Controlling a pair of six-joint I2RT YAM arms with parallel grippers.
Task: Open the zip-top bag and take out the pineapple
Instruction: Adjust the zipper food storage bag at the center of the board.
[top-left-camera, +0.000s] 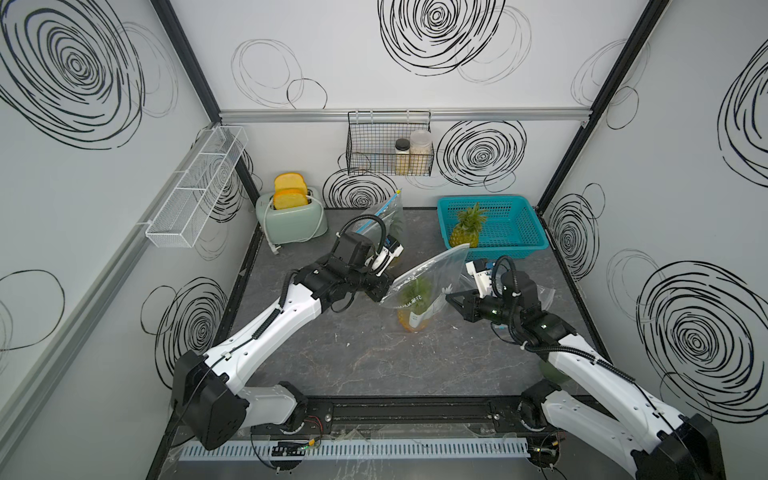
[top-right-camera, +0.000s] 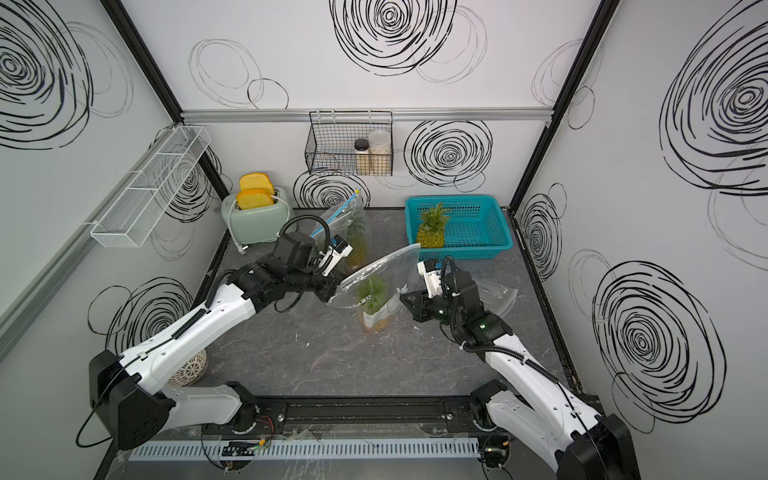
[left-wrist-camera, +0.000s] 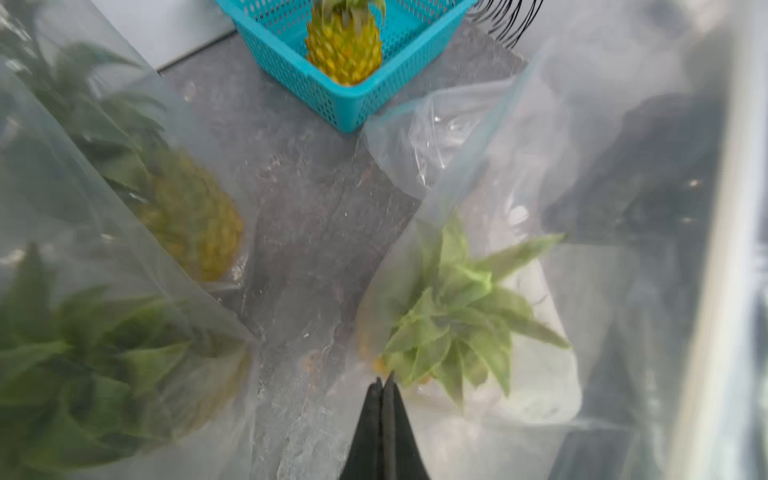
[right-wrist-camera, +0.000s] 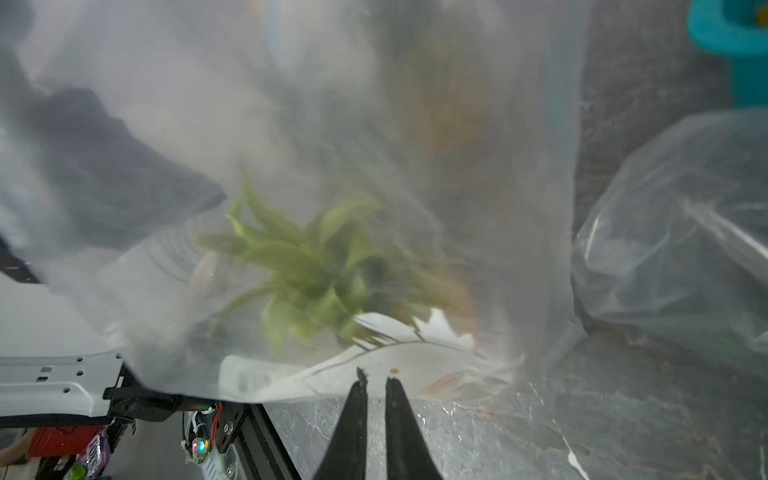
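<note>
In both top views, the zip-top bag (top-left-camera: 432, 274) is seen standing near the teal basket (top-left-camera: 536, 246), on the basket's robot-facing side. The pineapple (top-left-camera: 413, 309) is upright inside the bag. The bag's upper edge is stretched as a slanted sheet between the arms, presumably so that the seal can be pulled apart. The left gripper (top-left-camera: 380, 294) is set at the end of that edge farther from the basket. The right gripper (top-left-camera: 451, 298) is set against the bag's opposite side. A loose pineapple (top-left-camera: 465, 232) is stood in the basket, and a second bagged fruit (top-left-camera: 388, 214) is kept beside the basket.

In the left wrist view, the left gripper (left-wrist-camera: 384, 379) is shown with its jaws pressed together, and the bag's film is seen beyond and beside them. The pineapple's crown (left-wrist-camera: 453, 324) lies just beyond the tips.

In the right wrist view, the right gripper (right-wrist-camera: 376, 376) is shown with its jaws nearly together, a narrow slit left between them at the bag's printed edge. Whether film is caught cannot be told. The bag is judged not yet opened, and the fruit is enclosed.
</note>
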